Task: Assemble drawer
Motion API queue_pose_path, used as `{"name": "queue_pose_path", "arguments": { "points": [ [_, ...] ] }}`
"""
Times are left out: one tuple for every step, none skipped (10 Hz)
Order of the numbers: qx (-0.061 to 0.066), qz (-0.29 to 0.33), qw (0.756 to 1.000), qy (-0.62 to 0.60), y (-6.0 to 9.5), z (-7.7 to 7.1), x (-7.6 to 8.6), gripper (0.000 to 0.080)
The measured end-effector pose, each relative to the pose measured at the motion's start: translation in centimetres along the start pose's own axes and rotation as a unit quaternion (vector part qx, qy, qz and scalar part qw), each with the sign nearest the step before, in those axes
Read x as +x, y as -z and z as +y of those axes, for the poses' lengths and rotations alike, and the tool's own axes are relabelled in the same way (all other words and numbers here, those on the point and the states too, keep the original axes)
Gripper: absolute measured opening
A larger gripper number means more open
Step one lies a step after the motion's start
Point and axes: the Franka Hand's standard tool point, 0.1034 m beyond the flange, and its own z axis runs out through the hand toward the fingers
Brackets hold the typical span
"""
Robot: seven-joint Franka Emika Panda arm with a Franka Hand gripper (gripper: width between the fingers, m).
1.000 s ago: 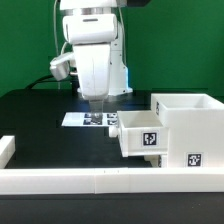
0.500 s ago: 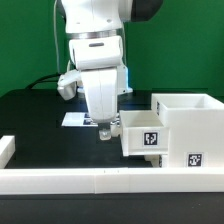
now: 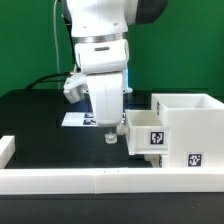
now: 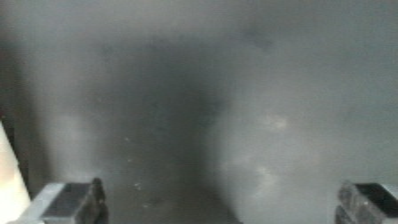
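Observation:
The white drawer housing (image 3: pixel 188 128) stands at the exterior view's right, with square tags on its front. One white tray (image 3: pixel 146 134) with a tag on its face sticks partway out of the housing's left side. My gripper (image 3: pixel 110 137) hangs low over the black table, right beside the tray's left face; I cannot tell whether it touches. In the wrist view my gripper (image 4: pixel 222 203) is open and empty, its fingers (image 4: pixel 71 203) wide apart over bare dark table. A second tray is partly in view beneath the open one.
The long low white border wall (image 3: pixel 90 181) runs along the front, with a raised end at the exterior view's left (image 3: pixel 6 150). The marker board (image 3: pixel 78 119) lies flat behind my gripper, partly hidden. A green backdrop stands behind the table.
My arm has moved down and toward the exterior view's right, up to the tray. The tray has shifted a little to the right, further into the housing.

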Motion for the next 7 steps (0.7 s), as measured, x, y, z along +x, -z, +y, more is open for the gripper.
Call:
{"name": "queue_pose_path", "arguments": {
  "points": [
    [0.0,0.0,1.0,0.0,0.0,0.0,0.0,0.0649],
    [0.0,0.0,1.0,0.0,0.0,0.0,0.0,0.0649],
    [0.0,0.0,1.0,0.0,0.0,0.0,0.0,0.0649],
    [-0.002,0.002,1.0,0.008,0.3,0.7,0.3,0.0649],
    [-0.007,0.004,1.0,0.012,0.8,1.8,0.6,0.0649],
    [-0.012,0.005,1.0,0.014,1.1,2.3,0.8,0.0649],
    [-0.014,0.006,1.0,0.016,1.2,2.5,1.3,0.0649]
  ]
}}
